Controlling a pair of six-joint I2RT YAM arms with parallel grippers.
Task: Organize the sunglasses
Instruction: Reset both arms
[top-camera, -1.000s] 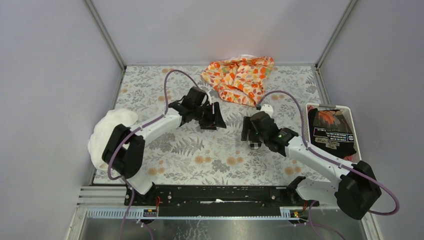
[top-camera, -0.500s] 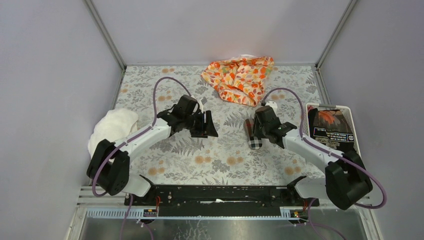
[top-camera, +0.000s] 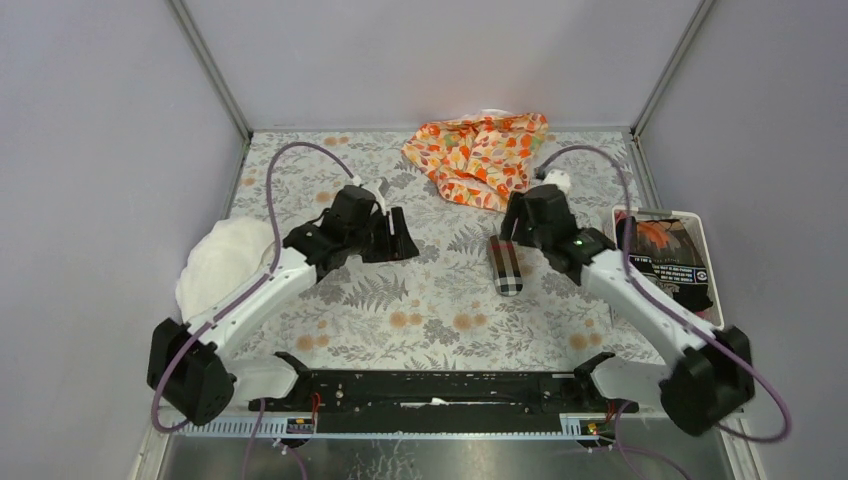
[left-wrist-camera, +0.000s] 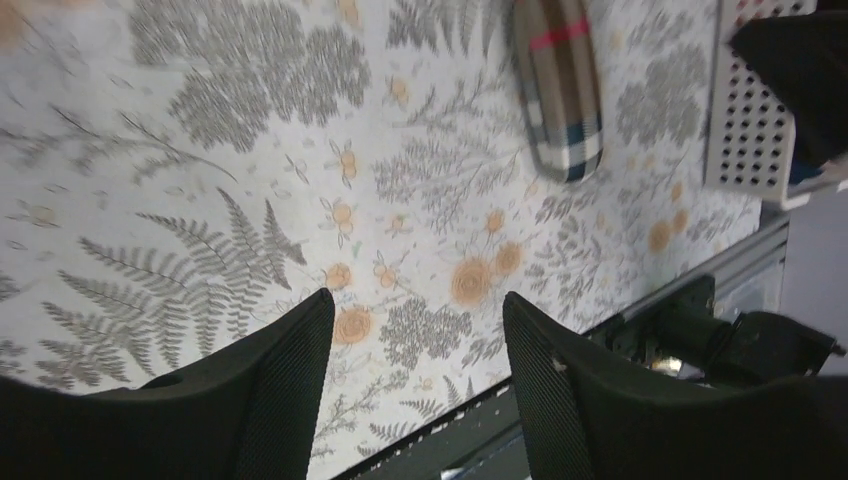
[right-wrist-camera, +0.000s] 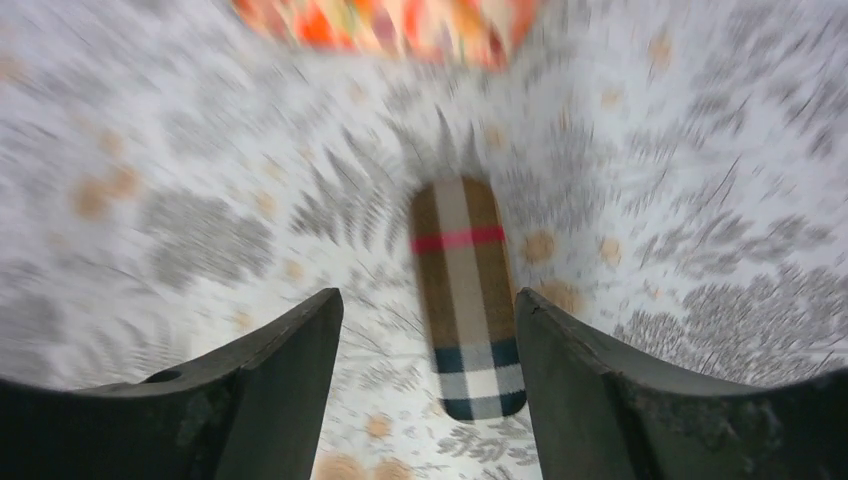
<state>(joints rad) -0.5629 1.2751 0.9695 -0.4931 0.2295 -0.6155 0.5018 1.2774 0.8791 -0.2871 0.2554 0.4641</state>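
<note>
Right gripper (right-wrist-camera: 428, 300) spread; plaid case (right-wrist-camera: 468, 290) blurred.

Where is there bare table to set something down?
Biggest free patch: front centre, between the case and the near rail. Also the back-left corner, between the left wall and the orange cloth. Crowded: towel on the left edge, tray on the right.

**Cloth, plastic and metal on the bench**

The bench (top-camera: 420, 310) has a smooth, matt covering printed with ferns and flowers. The brown plaid oblong case (top-camera: 506, 267) looks fabric-covered and matt. The crumpled orange leaf-print cloth (top-camera: 478, 155) is thin, and the white towel (top-camera: 225, 260) is fluffy. The white perforated basket (left-wrist-camera: 745, 120) is plastic. The left pincer (left-wrist-camera: 418, 298) and the right pincer (right-wrist-camera: 428, 295) are matt black plastic, finely textured.
</note>
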